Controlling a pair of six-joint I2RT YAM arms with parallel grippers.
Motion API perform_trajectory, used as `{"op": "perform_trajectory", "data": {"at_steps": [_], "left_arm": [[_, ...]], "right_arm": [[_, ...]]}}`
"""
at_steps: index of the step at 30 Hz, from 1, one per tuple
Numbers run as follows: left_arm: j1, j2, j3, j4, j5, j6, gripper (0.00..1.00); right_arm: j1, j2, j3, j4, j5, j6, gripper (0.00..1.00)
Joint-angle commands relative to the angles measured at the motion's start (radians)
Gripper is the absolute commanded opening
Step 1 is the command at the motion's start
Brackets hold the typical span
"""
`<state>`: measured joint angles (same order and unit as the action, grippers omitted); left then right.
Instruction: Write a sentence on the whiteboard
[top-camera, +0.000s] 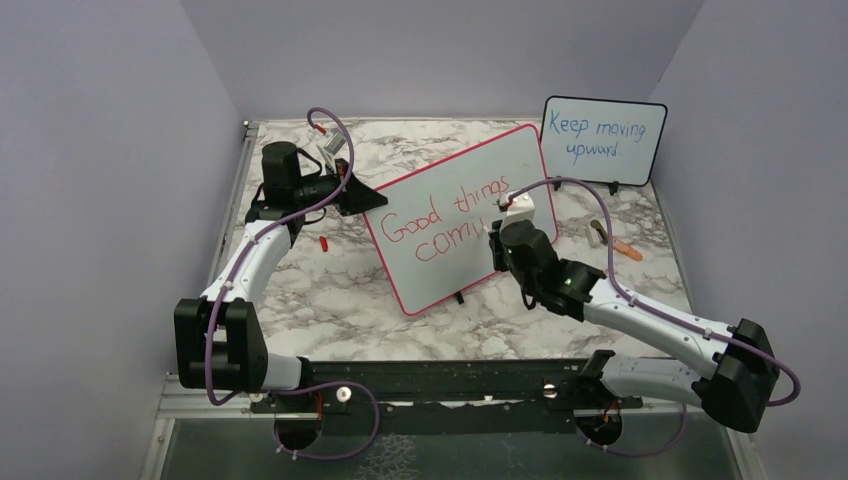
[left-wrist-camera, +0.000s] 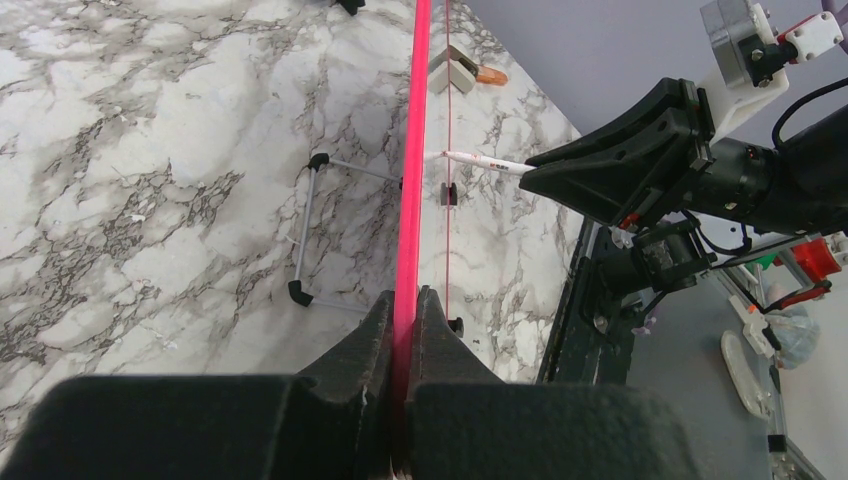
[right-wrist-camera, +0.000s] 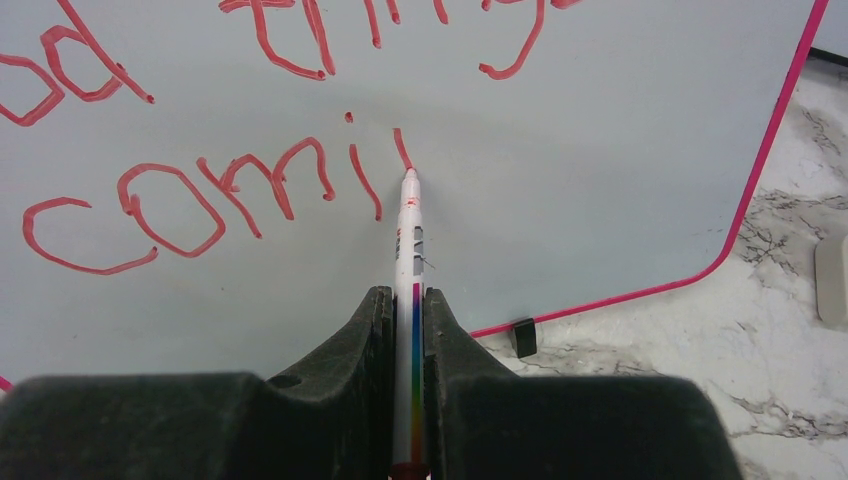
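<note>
The whiteboard (top-camera: 445, 280), white with a red-pink frame, stands tilted on the marble table. My left gripper (top-camera: 365, 197) is shut on its left edge; in the left wrist view the pink edge (left-wrist-camera: 414, 150) runs up from between the jaws (left-wrist-camera: 405, 300). The sentence (top-camera: 440, 215) in red reads "Good things" over "comi" plus a short fresh stroke (right-wrist-camera: 180, 200). My right gripper (right-wrist-camera: 408, 295) is shut on a white marker (right-wrist-camera: 408, 230) with a rainbow stripe. Its red tip touches the whiteboard (right-wrist-camera: 600, 150) at the lower end of that stroke. The right gripper (top-camera: 497, 245) is in front of the board's lower right.
A smaller black-framed board with blue writing (top-camera: 603, 140) leans at the back right. A small red cap (top-camera: 324, 242) lies left of the whiteboard. An orange-tipped item (top-camera: 625, 250) lies to its right. The board's wire stand (left-wrist-camera: 305, 230) is behind it. Walls close three sides.
</note>
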<state>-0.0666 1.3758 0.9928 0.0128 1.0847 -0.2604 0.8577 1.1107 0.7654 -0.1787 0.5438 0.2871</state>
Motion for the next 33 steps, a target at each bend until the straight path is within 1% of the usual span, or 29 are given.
{"op": "perform_trajectory", "data": {"at_steps": [1,20,33], "left_arm": [[-0.013,0.049,-0.022,-0.088,-0.113,0.089,0.0],[-0.013,0.051,-0.02,-0.089,-0.11,0.09,0.0],[-0.014,0.051,-0.02,-0.089,-0.111,0.09,0.0]], "right_arm": [[-0.005,-0.007,0.001,0.019,-0.022,-0.012,0.01],[-0.01,0.012,0.051,0.068,0.005,-0.052,0.01],[-0.036,0.017,0.045,0.079,0.03,-0.056,0.01]]}}
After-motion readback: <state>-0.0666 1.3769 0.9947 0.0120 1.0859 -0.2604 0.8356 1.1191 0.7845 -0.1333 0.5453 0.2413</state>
